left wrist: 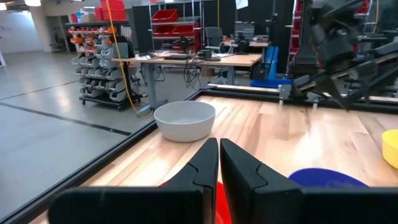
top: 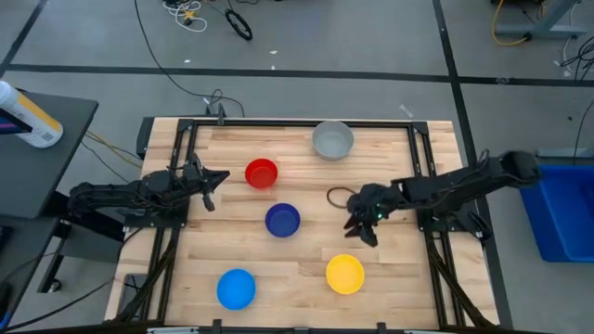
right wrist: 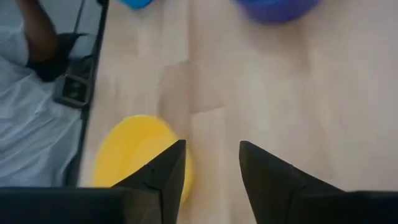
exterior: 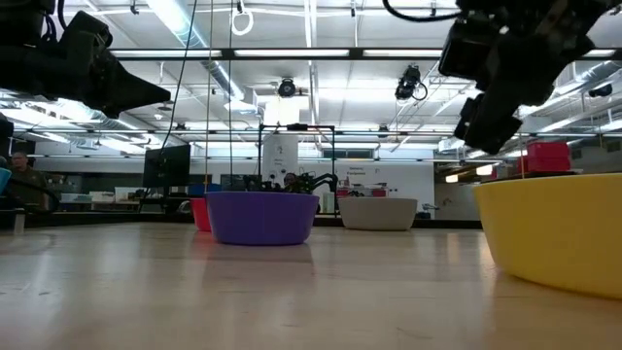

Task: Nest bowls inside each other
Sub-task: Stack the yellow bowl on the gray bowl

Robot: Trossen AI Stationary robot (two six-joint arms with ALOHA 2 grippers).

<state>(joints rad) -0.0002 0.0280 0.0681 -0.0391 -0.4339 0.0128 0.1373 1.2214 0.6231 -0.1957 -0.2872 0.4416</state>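
Five bowls rest upright on their bases on the wooden table, all apart from each other: grey [top: 332, 139] at the far side, red [top: 262, 173], dark blue [top: 282, 220] in the middle, yellow [top: 345, 274] and light blue [top: 236, 289] near the front edge. My right gripper [top: 362, 232] hangs open above the table between the dark blue and yellow bowls, slanting down. In its wrist view [right wrist: 211, 165] the yellow bowl [right wrist: 134, 155] lies just beside one finger. My left gripper [top: 212, 181] is shut and level, left of the red bowl.
A black cable loop [top: 339, 197] hangs from my right arm above the table. Black frame rails [top: 186, 148] border the table on both sides. A blue bin [top: 561, 209] stands to the table's right. A person [right wrist: 25, 93] is at the near side.
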